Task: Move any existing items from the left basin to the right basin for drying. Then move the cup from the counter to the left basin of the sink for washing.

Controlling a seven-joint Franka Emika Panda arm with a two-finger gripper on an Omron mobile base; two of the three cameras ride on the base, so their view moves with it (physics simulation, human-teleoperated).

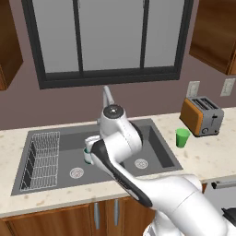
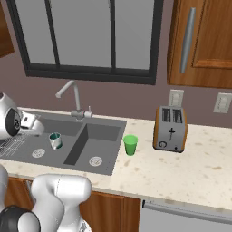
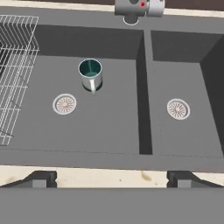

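Tool hanging wide open over the sink

The tool [image 3: 112,178] is gripping nothing; the mug [image 3: 90,73] is standing upright in the left basin [image 3: 105,127], and the green cup [image 2: 130,144] is sitting on the tabletop [image 2: 181,167].

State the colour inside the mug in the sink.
Dark teal inside the mug; clearest in the hand view.

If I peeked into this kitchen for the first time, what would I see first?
Probably the big white robot arm leaning over the dark grey two-basin sink. Next, the small white-grey mug with a teal inside standing in the wider left basin, and the bright green handleless cup on the beige speckled counter by the toaster.
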